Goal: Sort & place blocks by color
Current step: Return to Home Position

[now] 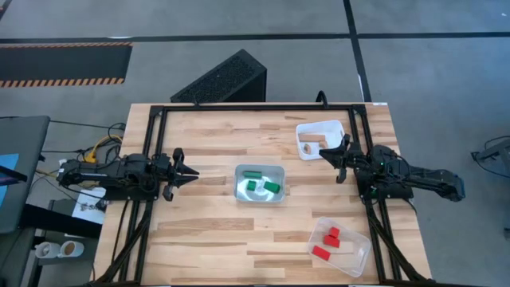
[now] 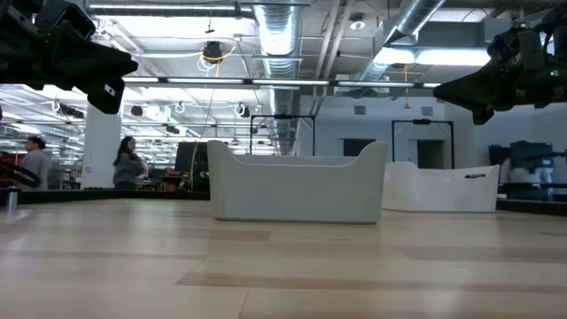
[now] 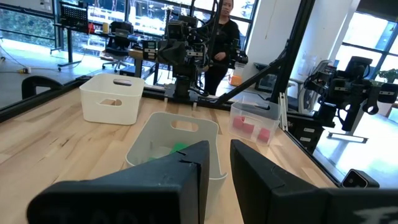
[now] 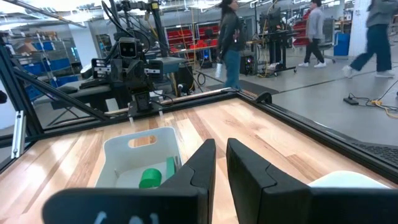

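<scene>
Several green blocks lie in the silvery tray at the table's middle; they also show in the left wrist view and the right wrist view. Red blocks lie in the clear tray near the right near corner. Light wood blocks lie in the white tray toward the far right. My left gripper hovers left of the silvery tray, shut and empty, pointing at it. My right gripper hovers right of it, beside the white tray, also shut and empty.
A black frame runs along the table's far edge and down both sides. A dark slotted box stands on the floor beyond the far edge. Bare wood lies between the trays and along the near left. People stand in the room behind.
</scene>
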